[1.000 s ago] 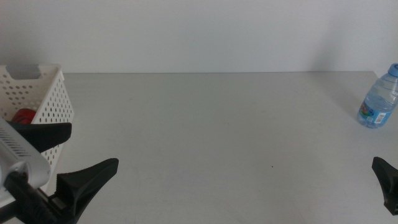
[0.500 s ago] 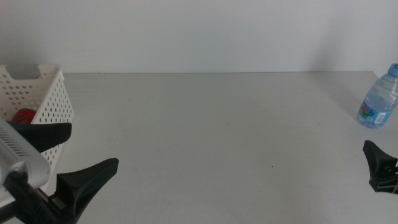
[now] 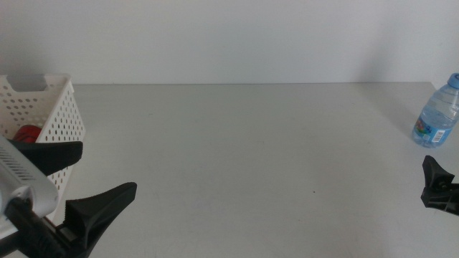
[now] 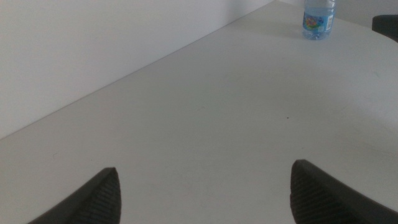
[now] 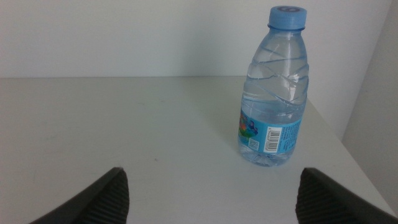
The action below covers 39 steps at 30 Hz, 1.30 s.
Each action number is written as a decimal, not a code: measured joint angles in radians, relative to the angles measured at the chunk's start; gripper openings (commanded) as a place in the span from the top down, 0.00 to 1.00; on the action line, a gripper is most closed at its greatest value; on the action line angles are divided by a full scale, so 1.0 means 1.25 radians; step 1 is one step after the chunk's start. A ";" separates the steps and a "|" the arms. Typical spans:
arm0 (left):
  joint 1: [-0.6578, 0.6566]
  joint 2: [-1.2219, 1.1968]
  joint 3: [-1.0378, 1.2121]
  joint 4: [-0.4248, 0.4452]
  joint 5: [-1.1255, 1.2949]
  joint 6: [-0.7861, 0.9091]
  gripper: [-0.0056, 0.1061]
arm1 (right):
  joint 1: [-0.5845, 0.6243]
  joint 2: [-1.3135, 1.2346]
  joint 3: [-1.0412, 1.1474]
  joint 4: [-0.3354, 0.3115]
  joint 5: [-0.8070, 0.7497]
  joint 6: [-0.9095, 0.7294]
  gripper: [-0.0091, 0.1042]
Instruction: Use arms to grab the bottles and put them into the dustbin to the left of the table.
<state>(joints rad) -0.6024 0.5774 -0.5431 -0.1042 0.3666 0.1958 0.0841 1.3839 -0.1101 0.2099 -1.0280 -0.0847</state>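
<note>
Right gripper (image 5: 211,186) spread wide, near upright water bottle (image 5: 275,93), not touching; left gripper (image 3: 75,183) likewise agape beside dustbin (image 3: 57,107).

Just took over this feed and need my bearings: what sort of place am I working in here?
Probably a lab or test bench, not a home: a bare pale table against a blank white wall, holding just a water bottle and a perforated white dustbin, with the left gripper waiting and right gripper moving toward the bottle.

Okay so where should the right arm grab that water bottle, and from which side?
Grip the water bottle around its ribbed body above the label, approaching level from the open table side. It stands upright near the table's right edge, and the right end effector already faces it, jaws open.
</note>
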 measured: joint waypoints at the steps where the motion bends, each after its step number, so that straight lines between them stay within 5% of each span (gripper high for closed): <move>1: 0.000 0.000 0.000 0.000 0.000 0.000 0.11 | 0.000 0.016 0.000 0.000 -0.016 0.000 0.25; 9: 0.000 0.000 0.000 0.000 0.000 0.000 0.11 | 0.000 0.120 -0.004 0.010 -0.084 0.000 0.25; 18: 0.000 0.000 0.000 0.000 0.000 0.000 0.11 | 0.000 0.218 -0.058 0.174 -0.085 -0.035 0.25; 39: 0.000 0.000 0.000 0.000 -0.001 0.000 0.11 | -0.038 0.358 -0.277 0.238 -0.090 -0.144 0.25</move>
<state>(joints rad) -0.6024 0.5774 -0.5431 -0.1042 0.3658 0.1958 0.0370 1.8319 -0.4569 0.5070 -1.1406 -0.2646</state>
